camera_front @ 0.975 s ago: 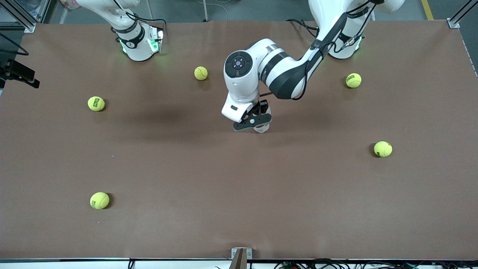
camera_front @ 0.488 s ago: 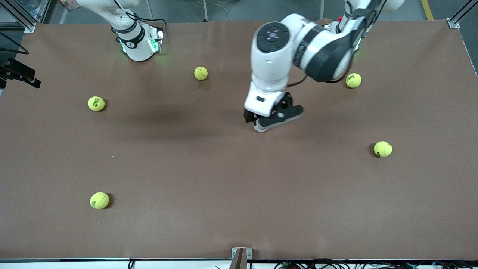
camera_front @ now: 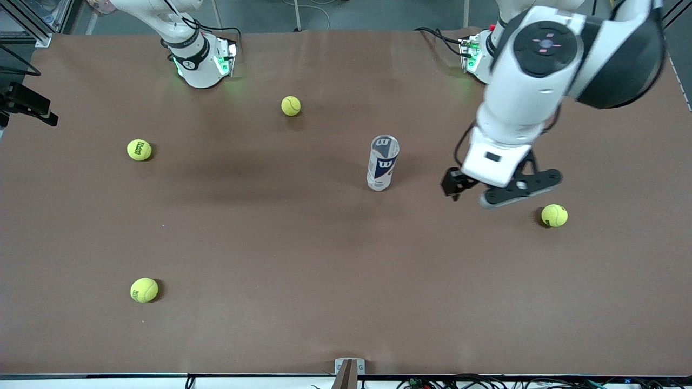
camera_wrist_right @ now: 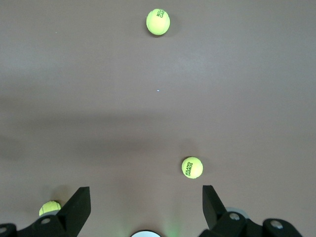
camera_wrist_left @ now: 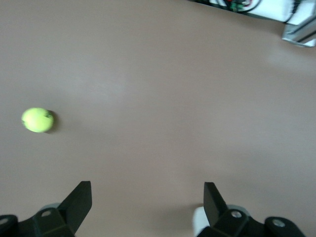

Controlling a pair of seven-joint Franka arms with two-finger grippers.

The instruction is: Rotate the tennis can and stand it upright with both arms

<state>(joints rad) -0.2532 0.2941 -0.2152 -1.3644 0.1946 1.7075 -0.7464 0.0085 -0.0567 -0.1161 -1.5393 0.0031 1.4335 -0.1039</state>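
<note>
The tennis can [camera_front: 383, 162] stands upright near the middle of the table, a clear tube with a white and navy "W" label, and nothing touches it. My left gripper [camera_front: 500, 192] hangs open and empty over bare table between the can and a yellow ball [camera_front: 554, 215], apart from both. In the left wrist view its fingers [camera_wrist_left: 81, 197] are spread wide around the gripper's middle [camera_wrist_left: 146, 193]. My right gripper [camera_wrist_right: 145, 193] is open and empty, high over the right arm's end of the table. Its fingers show at the left edge of the front view.
Yellow tennis balls lie scattered: one [camera_front: 291, 106] near the right arm's base [camera_front: 203, 65], one [camera_front: 139, 149] and one [camera_front: 144, 289] toward the right arm's end. The left arm's big white elbow [camera_front: 540, 59] hangs over its end. The left wrist view shows one ball [camera_wrist_left: 37, 120].
My left gripper has let go of the can, lifted and swung toward the left arm's end. The can now stands uncovered and upright. The right arm has not moved.
</note>
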